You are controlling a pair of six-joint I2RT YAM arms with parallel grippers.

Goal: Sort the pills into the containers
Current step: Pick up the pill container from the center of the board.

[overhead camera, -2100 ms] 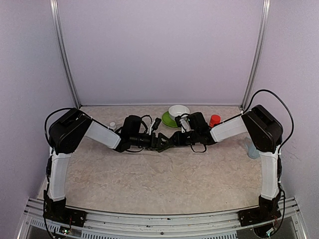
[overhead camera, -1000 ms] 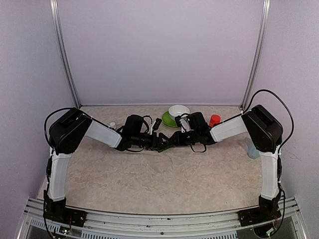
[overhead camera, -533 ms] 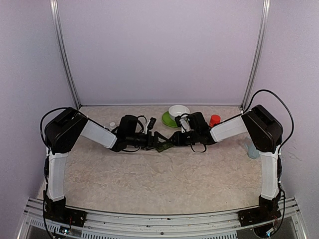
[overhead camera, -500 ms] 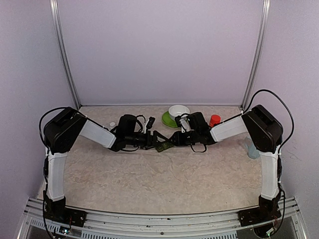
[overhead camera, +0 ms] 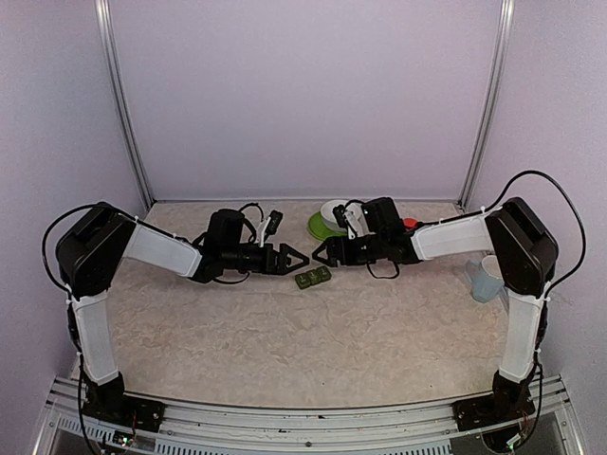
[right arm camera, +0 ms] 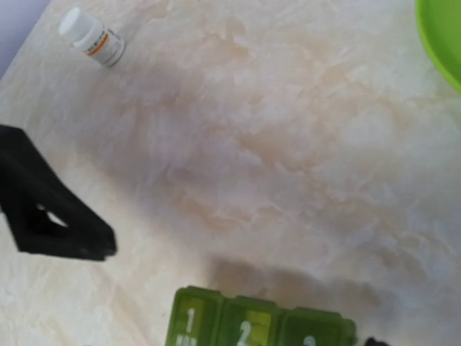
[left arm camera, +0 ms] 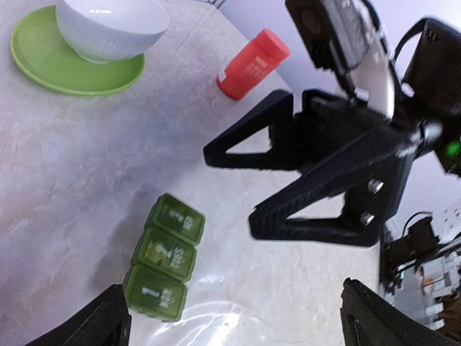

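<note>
In the right wrist view the containers [right arm camera: 259, 324] run off the bottom edge, cutting the 3rd lid's numeral, and the plate [right arm camera: 445, 40] is only a corner sliver. In the left wrist view the left fingers [left arm camera: 108, 321] show just their tips at the bottom, and the bowl [left arm camera: 108, 25] is cropped on top. From above, the right arm [overhead camera: 455, 232] hides most of the red bottle [overhead camera: 410, 225].

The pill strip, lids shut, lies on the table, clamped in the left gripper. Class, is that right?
No. The pill strip, lids shut, lies on the table, but free: the left gripper is open and apart from it, as the top external view shows.
</note>
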